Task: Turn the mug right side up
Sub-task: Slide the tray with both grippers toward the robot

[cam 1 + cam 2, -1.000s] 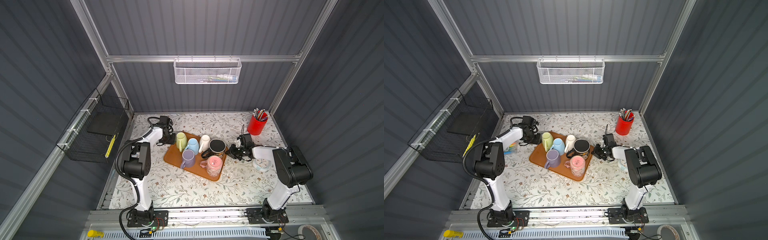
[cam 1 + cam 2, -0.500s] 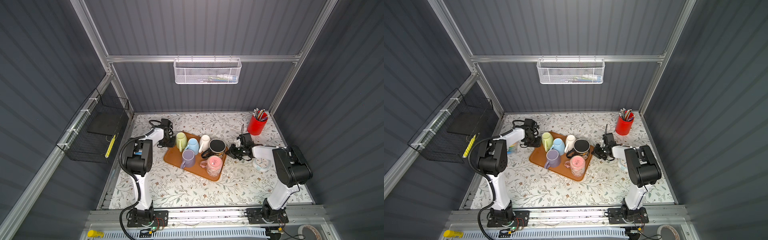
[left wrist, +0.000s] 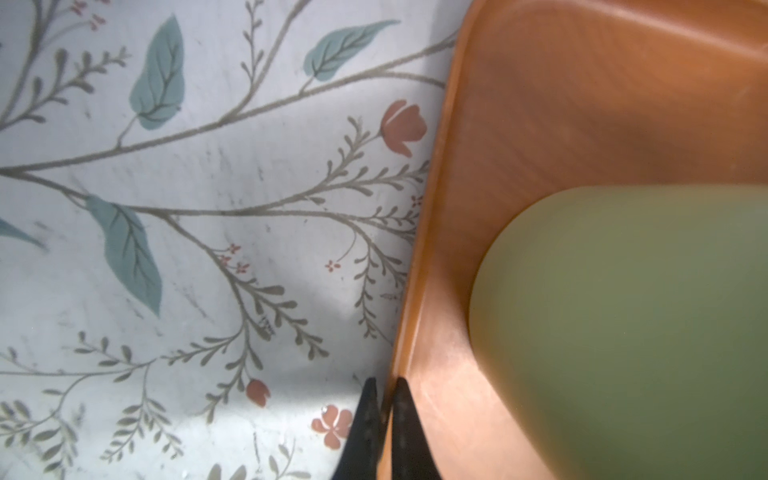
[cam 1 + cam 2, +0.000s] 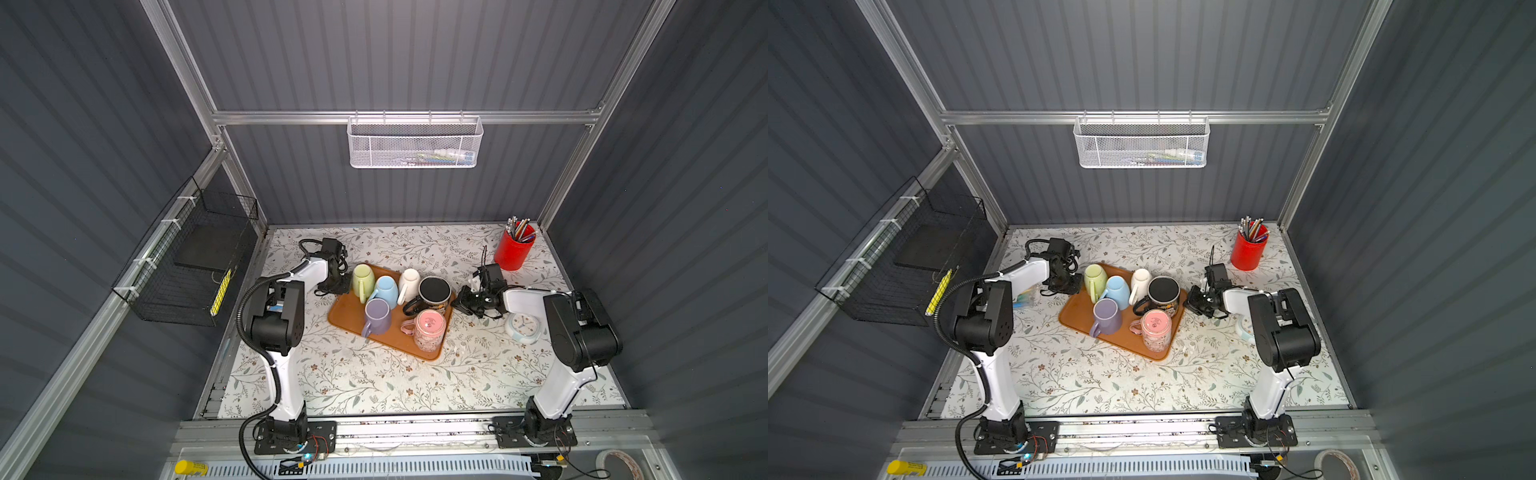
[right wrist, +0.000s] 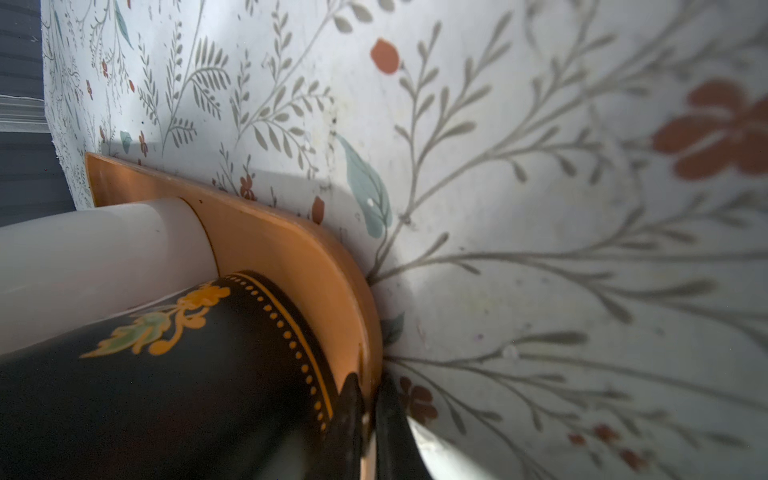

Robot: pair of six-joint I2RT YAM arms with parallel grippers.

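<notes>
mugs on the orange wooden tray (image 4: 348, 312) all seem to stand mouth down; which one is meant i cannot tell. nearest is the pink patterned mug (image 4: 430, 332), tall and glossy, with the lavender mug (image 4: 377, 314) to its left. farther back stand the black mug (image 4: 434, 291) with gold trim, the light blue mug (image 4: 385, 289), the white mug (image 4: 409, 279) and the pale green mug (image 4: 362, 276), all smooth glazed cylinders with loop handles. the right gripper (image 5: 368, 380) pinches the tray's thin rounded rim beside the black mug. the left gripper (image 3: 384, 380) pinches the rim at the far left end, by the green mug. neither holds a mug. i judge this a tray-straightening step: keep both pinches level so the slick mugs don't slide, then release and take one mug by its wall or handle.
</notes>
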